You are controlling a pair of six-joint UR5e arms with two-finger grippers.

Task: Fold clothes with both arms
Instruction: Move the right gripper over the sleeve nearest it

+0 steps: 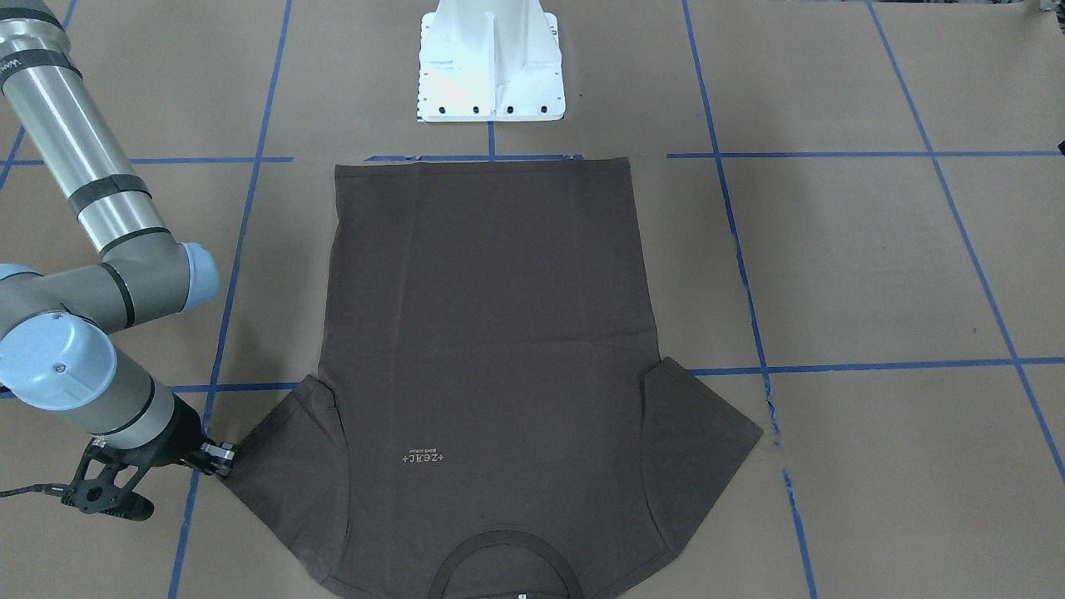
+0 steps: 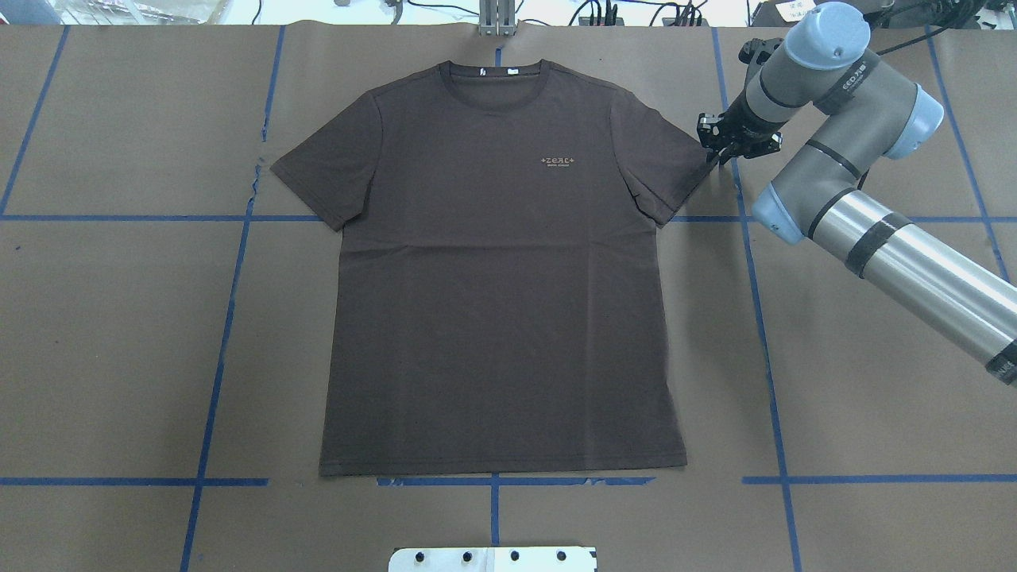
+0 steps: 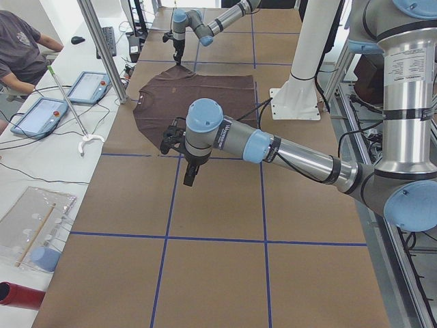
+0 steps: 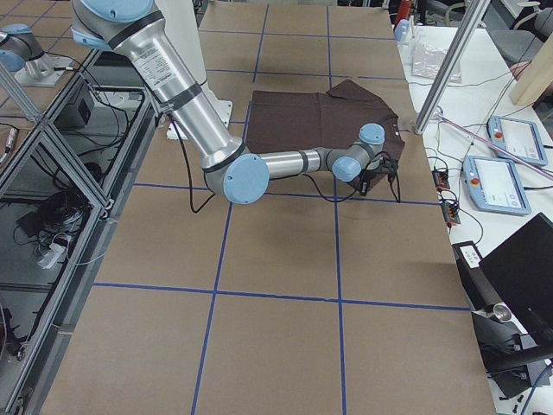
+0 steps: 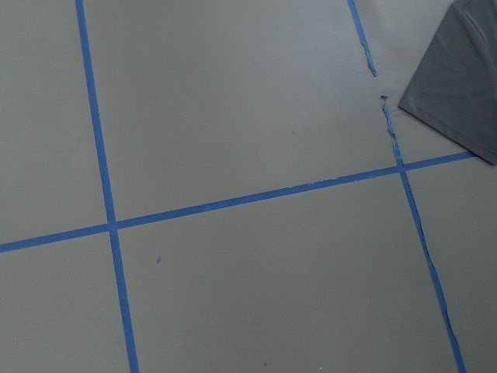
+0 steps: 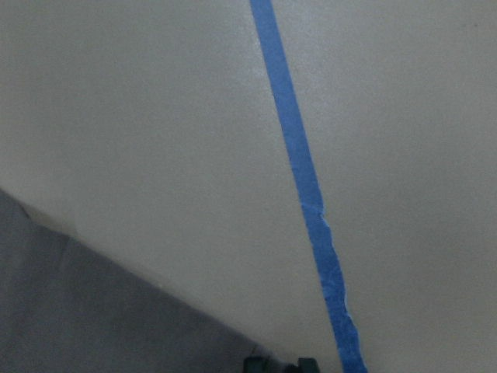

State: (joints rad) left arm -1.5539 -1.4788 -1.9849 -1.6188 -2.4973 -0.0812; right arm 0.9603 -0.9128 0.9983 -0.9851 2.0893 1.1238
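Note:
The dark grey-brown T-shirt [image 2: 500, 262] lies flat and spread on the brown paper table, collar [image 2: 498, 75] at the far edge and hem towards the robot's base. My right gripper [image 2: 719, 152] is low at the outer tip of the shirt's right sleeve [image 2: 663, 167]. The right wrist view shows its two fingertips [image 6: 256, 363] slightly apart beside the sleeve edge [image 6: 93, 311], and the cloth is flat. My left gripper [image 3: 188, 182] hangs above bare table just off the left sleeve [image 5: 458, 85]; I cannot tell whether it is open or shut.
The white bolted pedestal [image 1: 491, 62] stands just behind the hem. Blue tape lines [image 2: 230, 302] grid the table. A side bench beyond the collar holds tablets [image 3: 41, 113], with an aluminium post [image 3: 102, 51] at the table's edge and a seated person [image 3: 20, 48].

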